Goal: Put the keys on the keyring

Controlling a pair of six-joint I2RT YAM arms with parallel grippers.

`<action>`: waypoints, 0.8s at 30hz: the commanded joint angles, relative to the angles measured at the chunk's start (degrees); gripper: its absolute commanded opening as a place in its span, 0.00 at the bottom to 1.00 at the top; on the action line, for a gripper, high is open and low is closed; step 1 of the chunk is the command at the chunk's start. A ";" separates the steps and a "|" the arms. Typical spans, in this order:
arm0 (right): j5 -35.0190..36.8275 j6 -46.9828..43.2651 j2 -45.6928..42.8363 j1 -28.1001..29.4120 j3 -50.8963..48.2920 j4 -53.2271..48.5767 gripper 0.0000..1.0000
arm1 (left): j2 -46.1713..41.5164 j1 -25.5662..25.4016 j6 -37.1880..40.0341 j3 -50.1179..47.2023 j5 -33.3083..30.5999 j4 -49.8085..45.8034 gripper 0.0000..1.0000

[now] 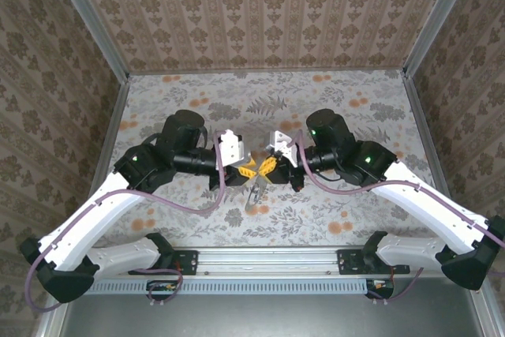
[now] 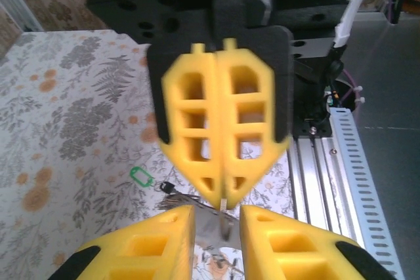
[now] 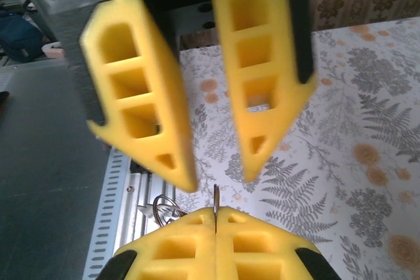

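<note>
The right end effector [image 3: 215, 216] is closed on a thin metal piece [image 3: 215, 198], with the keyring [image 3: 161, 208] just beside its tips. The left end effector [image 3: 220, 178] stands wide open opposite.

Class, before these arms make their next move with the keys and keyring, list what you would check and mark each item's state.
1. Right gripper shut on the thin metal piece: ok.
2. Left gripper open, fingers either side of that piece: ok.
3. Whether that piece is a key or the keyring: cannot tell.
4. Green-headed key free of both grippers: ok.
5. Any key already threaded: cannot tell.
</note>
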 commanded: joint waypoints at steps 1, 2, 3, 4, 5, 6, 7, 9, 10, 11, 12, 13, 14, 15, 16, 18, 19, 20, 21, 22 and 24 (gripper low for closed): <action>-2.07 -1.15 -0.08 0.46 1.49 1.26 0.00 | -0.76 0.06 0.46 -0.15 -1.17 1.40 0.25; -2.18 -1.14 -0.08 0.49 1.59 1.26 0.00 | -0.75 0.11 0.49 -0.29 -1.32 1.48 0.25; -2.31 -1.16 0.00 0.48 1.67 1.21 0.00 | -0.60 0.11 0.55 -0.42 -1.43 1.41 0.25; -2.42 -1.16 0.01 0.47 1.69 1.26 0.00 | -0.28 0.11 0.55 -0.42 -1.42 1.30 0.25; -2.47 -1.06 0.09 0.49 1.71 1.33 0.00 | 0.08 0.15 0.53 -0.47 -1.06 1.18 0.25; -2.35 -1.10 0.09 0.49 1.86 1.37 0.00 | 0.42 0.17 0.47 -0.34 -0.46 1.17 0.24; -2.22 -1.12 0.17 0.46 1.95 1.32 0.00 | 0.76 0.13 0.34 -0.22 0.17 0.93 0.25; -1.82 -1.02 0.12 0.49 2.04 1.48 0.00 | 1.58 0.17 0.38 0.12 2.61 -0.26 0.25; -1.57 -1.02 0.09 0.44 2.11 1.52 0.00 | 1.86 0.11 0.42 0.29 3.12 -0.94 0.25; -1.38 -0.98 0.18 0.39 2.21 1.52 0.00 | 1.97 0.13 0.46 0.25 3.36 -1.63 0.25; -1.28 -1.01 0.18 0.39 2.29 1.44 0.00 | 1.98 0.18 0.42 0.15 3.50 -2.17 0.25; -1.19 -1.02 0.25 0.40 2.29 1.50 0.00 | 1.98 0.15 0.39 0.06 3.64 -2.52 0.25; -1.13 -1.08 0.18 0.36 2.22 1.52 0.00 | 2.06 0.19 0.35 0.04 3.76 -2.95 0.25; -1.06 -1.06 0.17 0.38 2.22 1.69 0.00 | 2.21 0.19 0.29 0.06 4.01 -3.33 0.25; -0.95 -1.02 0.19 0.40 2.22 1.70 0.00 | 2.39 0.13 0.27 0.14 4.02 -3.74 0.24; -0.80 -0.93 0.27 0.31 2.15 1.87 0.00 | 2.74 0.04 0.33 0.40 4.15 -4.69 0.24; -0.72 -0.93 0.27 0.28 2.19 1.87 0.00 | 2.85 0.07 0.38 0.41 4.22 -5.04 0.24; -0.65 -0.99 0.27 0.24 2.23 1.87 0.00 | 2.86 0.10 0.38 0.30 4.39 -5.31 0.24; -0.51 -0.94 0.19 0.25 2.20 1.79 0.00 | 2.74 0.07 0.32 0.32 4.38 -5.45 0.24; -0.40 -0.88 0.18 0.31 2.22 1.75 0.00 | 2.77 0.03 0.21 0.25 4.37 -5.54 0.25; -0.18 -0.85 0.13 0.30 2.13 1.87 0.00 | 2.68 -0.04 -0.02 0.15 4.56 -5.63 0.25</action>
